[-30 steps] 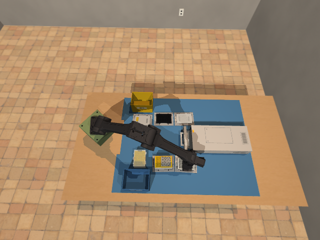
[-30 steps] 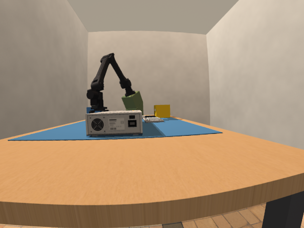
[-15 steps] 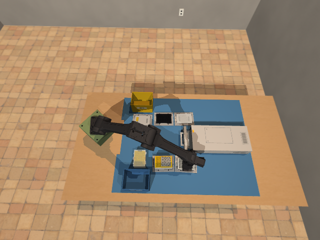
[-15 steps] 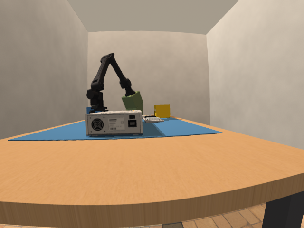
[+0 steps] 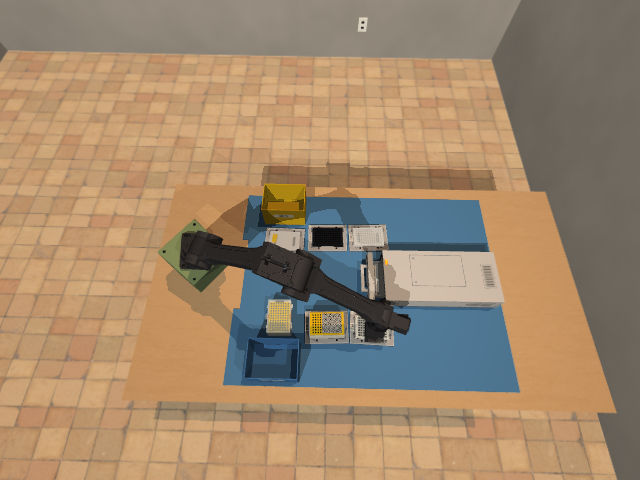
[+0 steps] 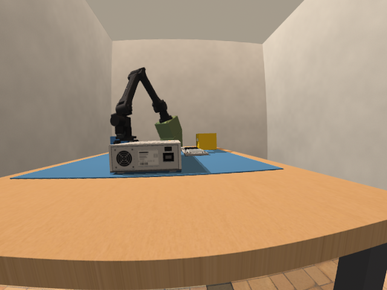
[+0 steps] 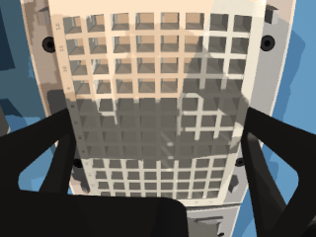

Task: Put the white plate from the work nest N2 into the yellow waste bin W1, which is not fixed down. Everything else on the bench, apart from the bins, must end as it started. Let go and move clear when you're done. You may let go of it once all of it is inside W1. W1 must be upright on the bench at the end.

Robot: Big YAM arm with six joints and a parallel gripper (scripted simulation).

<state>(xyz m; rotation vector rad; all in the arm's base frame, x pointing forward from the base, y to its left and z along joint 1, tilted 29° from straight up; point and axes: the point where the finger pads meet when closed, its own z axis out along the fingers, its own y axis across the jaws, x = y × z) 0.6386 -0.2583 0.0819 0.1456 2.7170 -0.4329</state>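
Note:
The white plate (image 7: 158,79) (image 5: 356,326) is a gridded well plate. My gripper (image 7: 158,117) (image 5: 375,331) is down over it with one black finger on each side, shut on the plate near its middle. The yellow waste bin W1 (image 5: 283,204) (image 6: 206,141) stands upright at the back left of the mat, far from the gripper. In the exterior view the gripper is hidden.
A grey instrument box (image 5: 442,279) (image 6: 145,156) stands just behind the gripper. A yellow-and-black plate (image 5: 326,323) sits in the nest to the left, then a yellow tip box (image 5: 279,315) and a blue bin (image 5: 272,361). Three more nests, one with a black plate (image 5: 328,237), line the back.

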